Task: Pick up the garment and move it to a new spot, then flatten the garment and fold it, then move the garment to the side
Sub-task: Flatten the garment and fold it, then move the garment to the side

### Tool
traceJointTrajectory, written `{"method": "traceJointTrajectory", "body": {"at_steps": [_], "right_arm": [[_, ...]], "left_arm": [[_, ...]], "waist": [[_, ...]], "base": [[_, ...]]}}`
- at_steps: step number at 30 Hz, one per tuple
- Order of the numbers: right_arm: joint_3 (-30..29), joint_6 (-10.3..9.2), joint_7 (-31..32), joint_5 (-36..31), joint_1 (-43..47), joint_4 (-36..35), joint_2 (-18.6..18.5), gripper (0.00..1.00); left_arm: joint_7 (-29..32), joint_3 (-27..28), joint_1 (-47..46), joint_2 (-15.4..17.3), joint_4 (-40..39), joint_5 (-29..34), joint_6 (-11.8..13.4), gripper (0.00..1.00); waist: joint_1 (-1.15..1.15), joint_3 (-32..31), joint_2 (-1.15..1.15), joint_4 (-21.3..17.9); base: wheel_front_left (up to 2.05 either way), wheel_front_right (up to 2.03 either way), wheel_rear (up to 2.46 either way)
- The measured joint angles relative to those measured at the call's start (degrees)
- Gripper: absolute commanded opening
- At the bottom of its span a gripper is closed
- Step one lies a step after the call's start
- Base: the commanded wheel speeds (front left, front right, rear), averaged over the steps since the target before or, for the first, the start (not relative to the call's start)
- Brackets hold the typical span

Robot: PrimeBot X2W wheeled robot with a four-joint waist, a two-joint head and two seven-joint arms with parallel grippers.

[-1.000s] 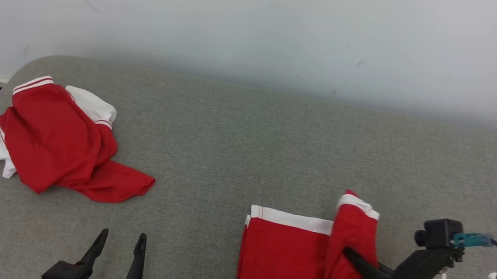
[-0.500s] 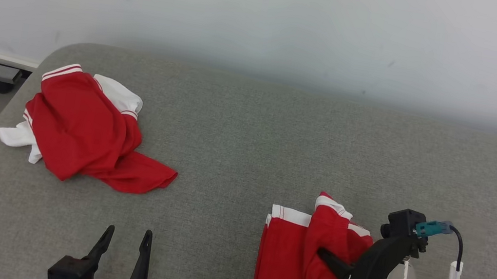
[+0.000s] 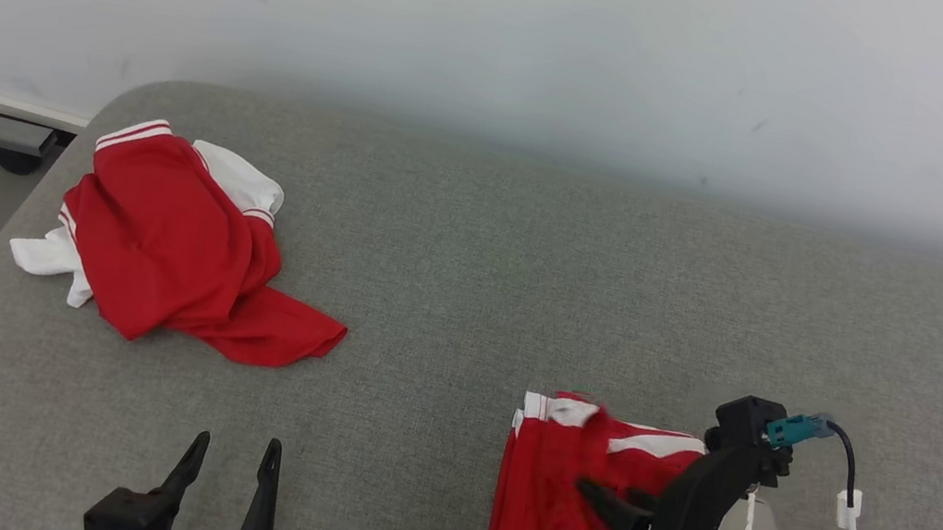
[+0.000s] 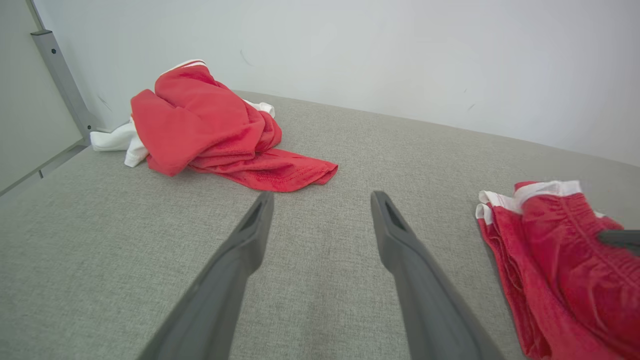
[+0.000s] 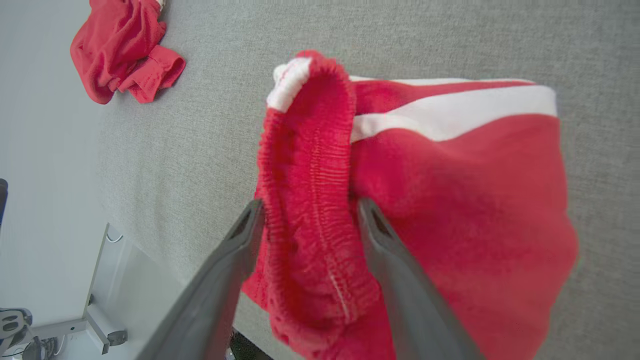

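Head view, item list.

1. Garment [image 3: 552, 511]: red w/ white bands, lies folded on grey counter [image 3: 478, 285] at 5 o'clock, near front edge. Top layer rumpled; white-band edge faces 12 o'clock. Handling (est.): light, soft, limp, no stiffness. Layers slide on each other, so fold likely slips if dragged by one layer. Not fragile. Best hold (est.): thru all layers at the thick elastic waistband [image 5: 310, 165], or at two corners of one edge w/ both tools. A thin single layer = poor hold.

2. R tool [image 3: 607, 493]: over garment, 4–5 o'clock, pointing toward 9 o'clock. Jaws stand wide apart. R wrist view: raised ridge of waistband sits between them, and the cloth appears to touch both inner faces. Not pinched, nothing carried.

3. L tool [image 3: 237, 441]: 7 o'clock, above bare counter, jaws wide apart, empty. Well apart from garment.

4. Heap [image 3: 173, 258]: second red/white cloth, crumpled, 10 o'clock, near L corner of counter. Neither tool on it.

Status (est.): fold looks done or nearly so; move to side not yet done. Risk: waistband ridge snags on R tool when it lifts, pulling fold open.
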Motion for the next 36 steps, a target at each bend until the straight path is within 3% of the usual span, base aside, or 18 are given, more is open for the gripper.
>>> {"method": "traceJointTrajectory", "body": {"at_steps": [6, 9, 19, 36], "right_arm": [[-1.09, 0.48, -1.96, -0.65, 0.22, -3.05, -1.89, 1.0], [-1.48, 1.07, -4.04, -4.04, 0.51, -5.86, -5.66, 1.0], [-3.53, -0.11, -8.68, -8.29, 6.75, -10.37, -9.87, 1.0], [-2.16, -1.6, -11.45, -11.16, 10.67, -8.05, -8.58, 1.0]], "left_arm": [[-0.4, 0.08, 0.07, -0.03, 0.03, 0.0, 0.01, 1.0], [-0.42, 0.04, 0.08, -0.07, 0.01, 0.0, 0.01, 1.0], [-0.92, 0.41, 0.34, -0.08, -0.25, 0.11, 0.03, 1.0], [-0.84, -0.48, 0.32, -0.08, -0.34, 1.48, 0.05, 1.0]], "waist": [[0.0, -0.56, 0.0, -0.94], [0.0, -0.74, 0.0, -1.41], [0.0, -0.7, 0.0, -2.89], [0.0, -0.29, 0.0, -3.04]], "base": [[0.0, 0.0, 0.0], [0.0, 0.0, 0.0], [0.0, 0.0, 0.0], [0.0, 0.0, 0.0]]}}
